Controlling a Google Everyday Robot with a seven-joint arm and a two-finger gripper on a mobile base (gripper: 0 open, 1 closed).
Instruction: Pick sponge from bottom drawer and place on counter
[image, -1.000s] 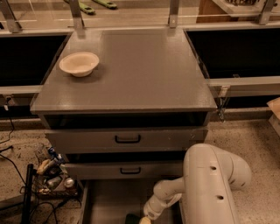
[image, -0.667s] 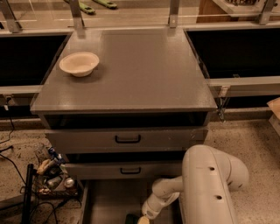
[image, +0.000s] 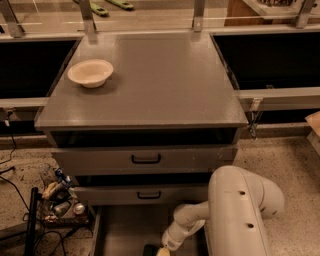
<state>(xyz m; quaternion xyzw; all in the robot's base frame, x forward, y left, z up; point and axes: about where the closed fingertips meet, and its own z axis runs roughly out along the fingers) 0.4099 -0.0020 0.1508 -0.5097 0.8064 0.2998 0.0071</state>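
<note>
Gripper low in the open bottom drawer, close to the sponge

Camera view: Matte grey slab fills the upper middle: the counter (image: 155, 80), broad, flat and square-cornered, with a thin front lip. At its 10 o'clock corner sits a cream bowl (image: 90, 73), round, smooth and shallow, well apart from every edge but the left one. The rest of the slab is bare grey. Metal rails (image: 87, 15) stand upright along its far edge at 12 o'clock.

Below the lip come two upper drawers (image: 100, 161), flat grey fronts with slim black handles (image: 146, 159), a dark gap above each. At 6 o'clock the bottom drawer (image: 122, 230) is pulled out, a shallow grey tray with a plain smooth floor and a low left wall.

The arm (image: 242, 210), a glossy white rounded shell, reaches down from 5 o'clock, and its narrower jointed wrist leans towards 7 o'clock into the tray. The gripper (image: 163, 251), with a yellowish tip, is at the very bottom edge, low over the drawer floor. Just at its 9 o'clock side lies a small dark block, seemingly the sponge (image: 149, 248), cut off by the frame edge. Whether the gripper holds it, or how wide it stands, cannot be told.

Open tray floor lies to the left of the gripper. Outside the tray, at 8 o'clock, a clutter (image: 60, 200) of cables and small objects crowds the speckled stone floor (image: 280, 155), which lies open at 3 o'clock.
</note>
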